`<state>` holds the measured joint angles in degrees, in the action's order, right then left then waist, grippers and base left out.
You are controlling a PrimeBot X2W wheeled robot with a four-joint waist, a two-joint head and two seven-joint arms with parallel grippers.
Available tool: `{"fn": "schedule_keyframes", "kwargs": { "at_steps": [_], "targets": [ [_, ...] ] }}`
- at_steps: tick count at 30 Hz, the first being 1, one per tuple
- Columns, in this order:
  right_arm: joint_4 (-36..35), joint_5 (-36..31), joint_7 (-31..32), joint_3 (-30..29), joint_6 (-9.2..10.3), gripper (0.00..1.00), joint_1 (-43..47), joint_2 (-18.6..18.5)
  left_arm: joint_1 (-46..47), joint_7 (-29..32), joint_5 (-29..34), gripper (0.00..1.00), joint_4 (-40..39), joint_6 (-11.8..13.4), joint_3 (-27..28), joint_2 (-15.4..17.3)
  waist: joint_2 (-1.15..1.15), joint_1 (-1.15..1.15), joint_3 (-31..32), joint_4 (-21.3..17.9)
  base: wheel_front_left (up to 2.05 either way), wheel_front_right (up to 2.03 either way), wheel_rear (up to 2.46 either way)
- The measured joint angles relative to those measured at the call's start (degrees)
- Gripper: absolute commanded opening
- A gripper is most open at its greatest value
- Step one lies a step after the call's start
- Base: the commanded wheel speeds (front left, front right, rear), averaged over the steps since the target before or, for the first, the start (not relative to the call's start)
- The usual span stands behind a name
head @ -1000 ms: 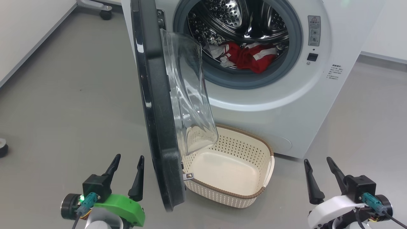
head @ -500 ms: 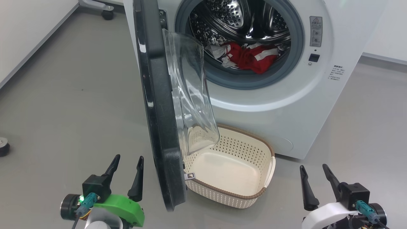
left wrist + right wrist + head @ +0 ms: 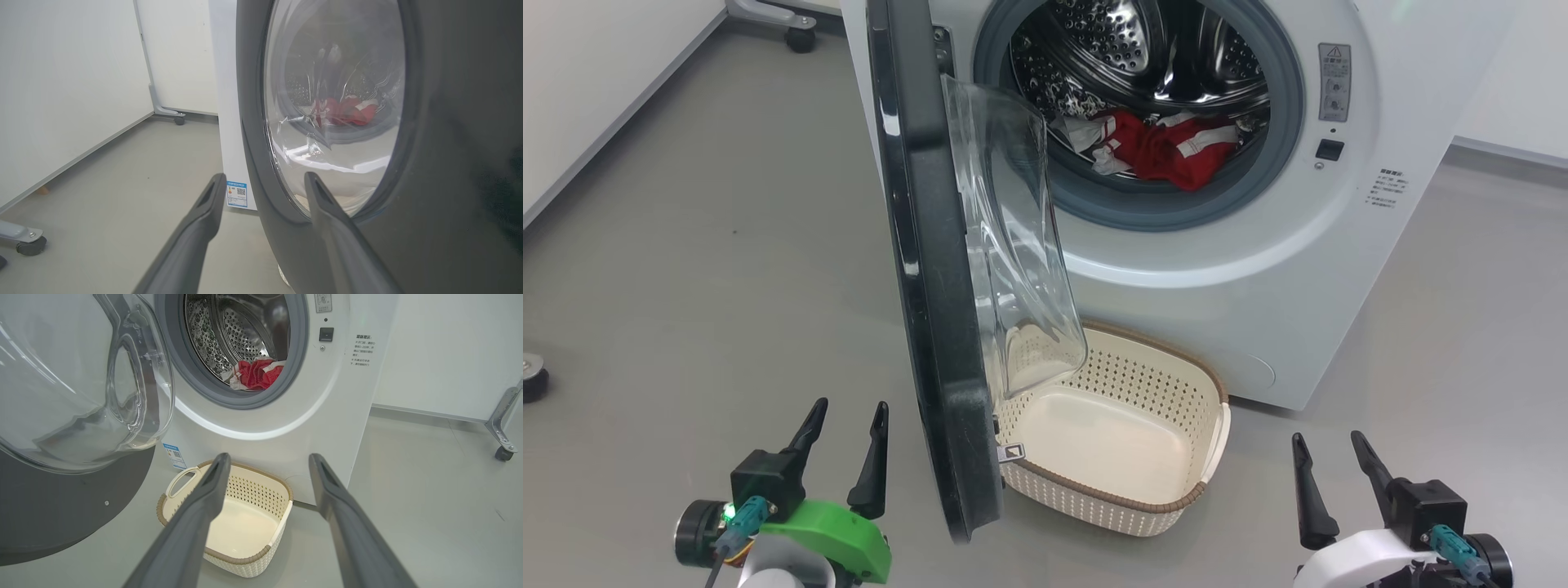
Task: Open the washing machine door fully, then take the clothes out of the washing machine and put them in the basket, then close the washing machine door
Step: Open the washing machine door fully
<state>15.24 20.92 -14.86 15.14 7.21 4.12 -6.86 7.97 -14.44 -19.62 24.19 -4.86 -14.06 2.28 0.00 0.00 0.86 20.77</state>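
door (image 3: 931, 286) half-open, edge-on, running near-to-far just right of left gripper (image 3: 850, 404) (the nearer arm) | right gripper (image 3: 1326, 437) well right | both spread, empty | clothes (image 3: 1168, 147) far inside washing machine (image 3: 1258, 286) | basket (image 3: 1176, 502) before it

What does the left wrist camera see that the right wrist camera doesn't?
Left wrist view: the black outside face of the washing machine door, with the open left pincer right in front of it. Right wrist view: the empty basket, the door's inside glass bowl, and the open right pincer. Both: the red clothes lying inside the washing machine.
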Motion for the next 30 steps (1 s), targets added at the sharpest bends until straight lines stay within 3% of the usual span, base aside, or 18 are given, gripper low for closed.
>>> {"fn": "schedule_keyframes", "kwargs": {
  "at_steps": [8, 9, 10, 11, 12, 30],
  "targets": [
    [0.1, -1.0, 0.0, -1.0, 0.0, 1.0, 1.2, 0.9, -0.1, 0.0, 0.1, 0.98, 0.0, 0.0, 0.1, 0.0, 0.0, 0.0, 0.2, -0.1, 0.0, 0.0, 0.0],
    [0.1, -1.0, 0.0, -1.2, 0.0, 1.0, 1.2, 1.0, -0.1, 0.0, 0.1, 0.87, 0.0, 0.0, 0.1, 0.0, 0.0, 0.0, 0.2, -0.1, 0.0, 0.0, 0.0],
    [0.1, -1.1, 0.0, -1.3, 0.0, 1.0, 1.2, 1.0, -0.1, 0.0, 0.3, 0.44, 0.0, 0.0, 0.1, 0.0, 0.0, 0.0, 0.2, -0.1, 0.0, 0.0, 0.0],
    [0.1, -1.3, 0.0, -1.3, 0.0, 1.0, 1.2, 1.1, -0.2, 0.0, 0.5, 0.09, 0.0, 0.0, 0.1, 0.0, 0.0, 0.0, 0.2, -0.1, 0.0, 0.0, 0.0],
    [0.1, -1.4, 0.0, -1.4, 0.0, 1.0, 1.2, 1.1, -0.3, 0.0, 0.5, 0.0, 0.0, 0.0, 0.1, 0.0, 0.0, 0.0, 0.2, -0.1, 0.0, 0.0, 0.0],
    [0.0, -3.0, 0.0, -2.5, 0.0, 1.0, 1.7, 2.0, -0.6, 0.0, 1.2, 0.0, -0.8, 0.1, 0.6, 0.0, 0.0, 0.0, 0.1, 0.6, 0.0, 0.0, 0.0]
  ]
}}
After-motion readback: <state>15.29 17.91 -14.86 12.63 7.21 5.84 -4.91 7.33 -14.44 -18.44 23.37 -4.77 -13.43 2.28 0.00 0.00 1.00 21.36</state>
